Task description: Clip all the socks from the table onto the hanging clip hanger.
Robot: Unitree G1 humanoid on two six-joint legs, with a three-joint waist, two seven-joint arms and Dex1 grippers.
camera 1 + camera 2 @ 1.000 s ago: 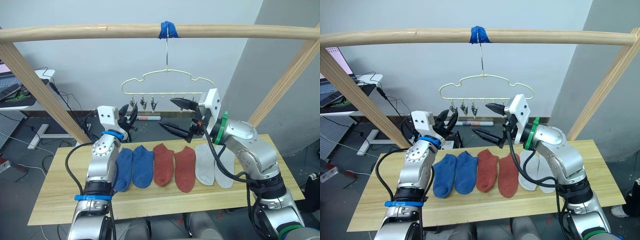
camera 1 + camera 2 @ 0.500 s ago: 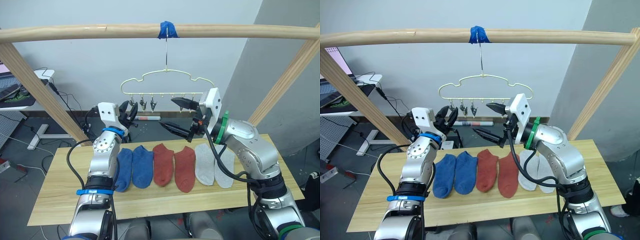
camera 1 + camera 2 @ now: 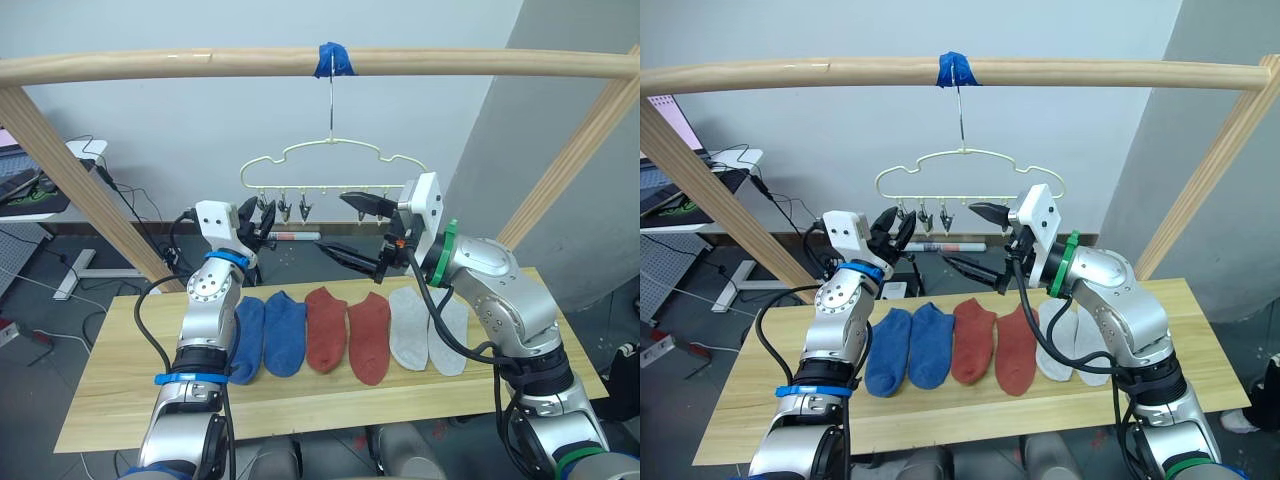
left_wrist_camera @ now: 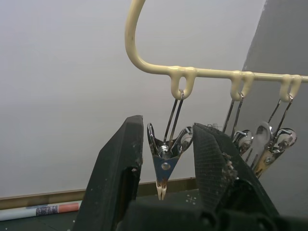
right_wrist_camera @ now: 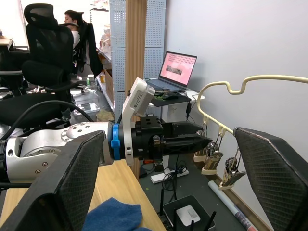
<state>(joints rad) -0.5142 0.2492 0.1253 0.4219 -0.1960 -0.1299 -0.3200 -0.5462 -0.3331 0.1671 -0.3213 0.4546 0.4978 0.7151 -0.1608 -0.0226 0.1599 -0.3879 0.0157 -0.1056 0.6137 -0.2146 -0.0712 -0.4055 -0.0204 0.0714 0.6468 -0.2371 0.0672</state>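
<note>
Socks lie in a row of six across my desk: two blue ones on my left, two rust-red ones in the middle, two light grey ones on my right, each pair side by side and touching or nearly so. None of them is clipped up.

Above and behind the desk, a round wooden pole spans the frame, and a patch of blue tape marks where the metal hook of the clip hanger hangs from it. The hanger's pale yellow-green wire has a cloud-like outline, and a row of small metal clips dangles from its lower bar.

My left gripper is raised to the hanger's left end. In the left wrist view my jaws stand spread, one black finger on each side of the end clip, which hangs between them with its tip pointing down. I cannot tell whether either finger touches it. The neighbouring clips hang just beside, off to one side of my fingers.

My right gripper is lifted in front of the hanger's right part, above the red socks, and its jaws are spread wide with nothing between them. Its upper finger sits near the lower bar, the lower one well beneath it. In the right wrist view my left gripper shows beyond, pointing at the clips.
</note>
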